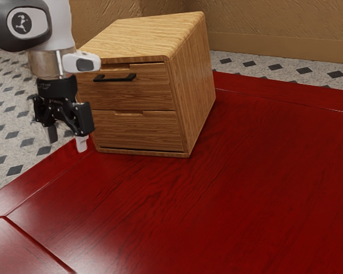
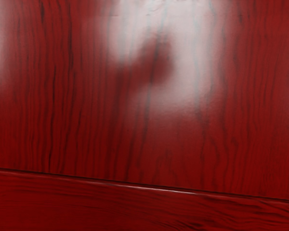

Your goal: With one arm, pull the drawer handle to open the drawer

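A light wooden cabinet (image 1: 160,74) with two drawers stands on the red table (image 1: 228,188) at the upper middle of the exterior view. Its top drawer (image 1: 128,88) carries a black bar handle (image 1: 115,77) and sits flush with the cabinet front. The lower drawer (image 1: 138,130) has only a small wooden lip. My gripper (image 1: 67,138) hangs pointing down at the exterior view's left of the cabinet, below handle height and apart from it. Its fingers (image 1: 81,142) stand open with nothing between them. Under my hand the wrist view has the glossy red tabletop (image 2: 144,120) and a seam (image 2: 144,187).
The table's edge runs just behind my gripper at the exterior view's left, with tiled floor (image 1: 11,137) beyond. A tan wall (image 1: 274,23) closes the back. Red tabletop spreads wide toward the exterior view's right and front.
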Robot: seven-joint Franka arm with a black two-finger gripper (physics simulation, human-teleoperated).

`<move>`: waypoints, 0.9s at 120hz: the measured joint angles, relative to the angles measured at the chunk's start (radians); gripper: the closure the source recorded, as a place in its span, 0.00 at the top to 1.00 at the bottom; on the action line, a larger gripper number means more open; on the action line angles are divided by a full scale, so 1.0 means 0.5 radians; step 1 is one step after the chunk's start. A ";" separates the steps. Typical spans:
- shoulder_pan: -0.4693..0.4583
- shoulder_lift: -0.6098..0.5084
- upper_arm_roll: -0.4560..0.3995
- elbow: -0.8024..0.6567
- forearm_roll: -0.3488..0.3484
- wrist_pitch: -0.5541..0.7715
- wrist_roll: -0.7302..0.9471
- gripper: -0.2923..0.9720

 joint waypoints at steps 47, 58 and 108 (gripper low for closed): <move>-0.042 0.074 -0.083 0.488 -0.032 0.513 0.031 0.77; -0.133 0.098 -0.424 0.512 -0.038 0.516 0.036 0.77; -0.126 -0.129 0.533 0.196 0.266 1.162 0.725 0.77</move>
